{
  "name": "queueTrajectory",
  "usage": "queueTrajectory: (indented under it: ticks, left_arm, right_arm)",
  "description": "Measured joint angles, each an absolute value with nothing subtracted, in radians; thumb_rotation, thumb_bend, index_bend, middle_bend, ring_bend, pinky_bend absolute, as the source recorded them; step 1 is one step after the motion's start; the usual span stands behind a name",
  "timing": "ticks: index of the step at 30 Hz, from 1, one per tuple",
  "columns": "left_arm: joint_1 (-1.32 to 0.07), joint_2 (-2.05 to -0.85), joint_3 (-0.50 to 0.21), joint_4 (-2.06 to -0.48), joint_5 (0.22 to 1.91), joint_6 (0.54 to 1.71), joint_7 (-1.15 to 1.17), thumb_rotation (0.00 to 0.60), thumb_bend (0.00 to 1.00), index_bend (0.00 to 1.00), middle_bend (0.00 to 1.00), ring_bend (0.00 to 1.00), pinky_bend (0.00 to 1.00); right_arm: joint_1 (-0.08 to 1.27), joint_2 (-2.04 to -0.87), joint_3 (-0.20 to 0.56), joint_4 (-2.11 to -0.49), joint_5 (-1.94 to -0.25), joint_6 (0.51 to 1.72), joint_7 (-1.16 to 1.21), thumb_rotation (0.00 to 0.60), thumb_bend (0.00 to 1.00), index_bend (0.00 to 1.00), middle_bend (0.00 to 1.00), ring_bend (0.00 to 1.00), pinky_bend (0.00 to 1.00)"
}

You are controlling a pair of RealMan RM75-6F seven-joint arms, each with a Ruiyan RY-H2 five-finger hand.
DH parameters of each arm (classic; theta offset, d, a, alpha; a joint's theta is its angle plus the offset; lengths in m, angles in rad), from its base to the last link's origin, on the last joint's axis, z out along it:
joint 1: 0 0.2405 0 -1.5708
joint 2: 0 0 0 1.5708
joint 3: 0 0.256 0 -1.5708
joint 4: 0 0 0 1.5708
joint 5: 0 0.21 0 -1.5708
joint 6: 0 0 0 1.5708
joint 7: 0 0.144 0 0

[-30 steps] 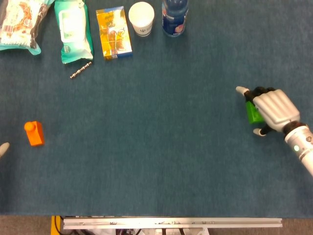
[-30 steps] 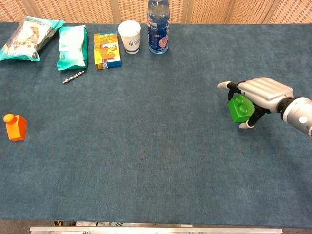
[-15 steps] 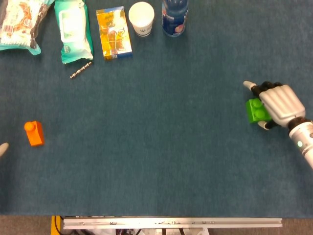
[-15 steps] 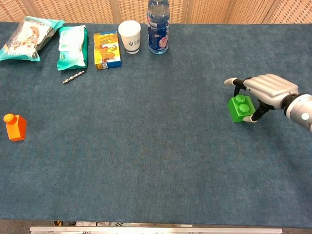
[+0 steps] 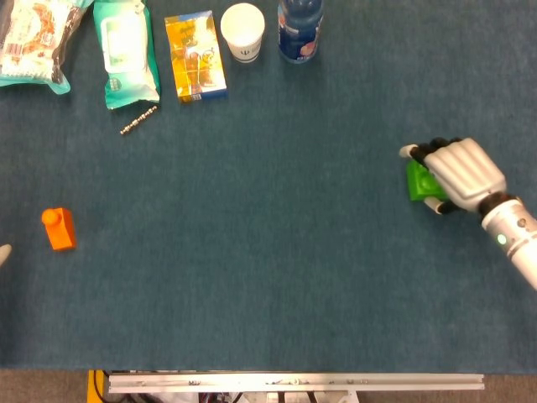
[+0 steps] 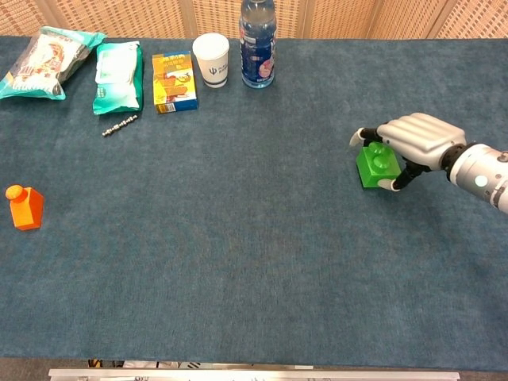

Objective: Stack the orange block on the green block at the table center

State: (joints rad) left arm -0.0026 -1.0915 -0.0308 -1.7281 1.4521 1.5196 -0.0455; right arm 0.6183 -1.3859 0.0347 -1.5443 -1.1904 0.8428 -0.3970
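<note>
Tabletop (image 5: 268, 277): blue cloth surface; all places below are given relative to the green block.
Right robot hand (image 5: 457, 172): arched over the green block from its right side, fingertips on the far and near sides; it holds the block, which sits on or just above the cloth.
Left robot hand (image 5: 4, 254): only a pale tip at the frame edge, far left of the green block; whether it is spread or curled, I cannot tell.
Green block (image 6: 371, 165): well right of the tabletop centre, studs up, tilted slightly in the chest view; long axis not clear under the fingers.
Orange block (image 5: 59, 229): far left of the green block, lying free, untouched; long axis runs roughly front to back, its stud end pointing away from the robot.
Progress: early. The green block is gripped but not yet at centre; the orange block is not picked up; the stacking is left to do.
Background items: snack bags, box, paper cup (image 5: 242, 32) and bottle lie far up-left of the green block.
</note>
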Motion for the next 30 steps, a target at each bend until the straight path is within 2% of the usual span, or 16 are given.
queueTrajectory:
  ticks: [11, 30]
  left_arm:
    - [0.002, -1.086, -0.032, -1.740, 1.452, 1.527, -0.032, 0.600, 0.10, 0.31, 0.30, 0.25, 0.20]
    - [0.005, -1.083, -0.025, -1.753, 1.482, 1.541, -0.019, 0.600, 0.10, 0.31, 0.30, 0.25, 0.20]
  right_arm:
    - [0.758, -1.366, 0.099, -1.560, -1.298, 0.731, -0.297, 0.600, 0.26, 0.24, 0.38, 0.28, 0.39]
    - [1.002, -1.536, 0.170, -1.539, -1.139, 0.604, -0.441, 0.600, 0.26, 0.24, 0.38, 0.28, 0.39]
